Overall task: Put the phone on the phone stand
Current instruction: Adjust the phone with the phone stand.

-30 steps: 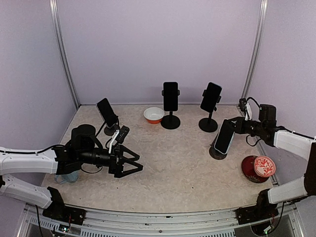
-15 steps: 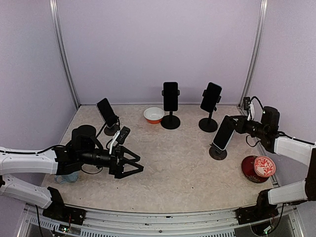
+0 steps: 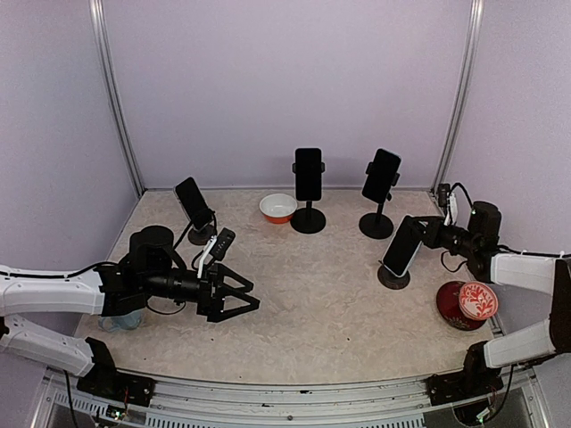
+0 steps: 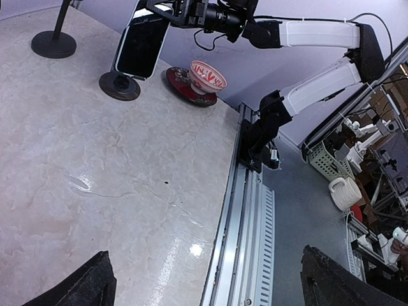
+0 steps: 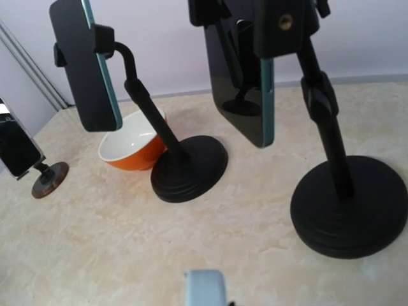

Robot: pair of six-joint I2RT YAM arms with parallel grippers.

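Left arm, change: your left arm has held its place over the last second, so nothing on that side affects the task.
Phone, change: the phone (image 3: pixel 401 247) has stayed in about the same place. It now leans back with its bottom edge just above the round base of the phone stand (image 3: pixel 393 276).
Right arm, change: your right arm's wrist has turned a little in place, tipping the phone into that lean.
Meaning for the task: you look to be in the seating step, close to done. The three other phones further back already sit on their stands. From these views you cannot tell whether this one is truly resting in its cradle. The phone is not released yet.
Left arm, pose: it stretches low across the left part of the desk (image 3: pixel 312 303), pointing toward the middle. The left gripper (image 3: pixel 254 297) is spread wide and holds nothing.
Phone, place: it stands right of centre, tilted over its stand, near the red plate (image 3: pixel 451 308) at the right edge.
Right arm, pose: it reaches in from the right edge, forearm nearly level. The right gripper (image 3: pixel 421 228) is narrowed to a pinch on the phone's upper end.
Next move, judged: ease off only once the phone bears on the stand, or it may tip forward.
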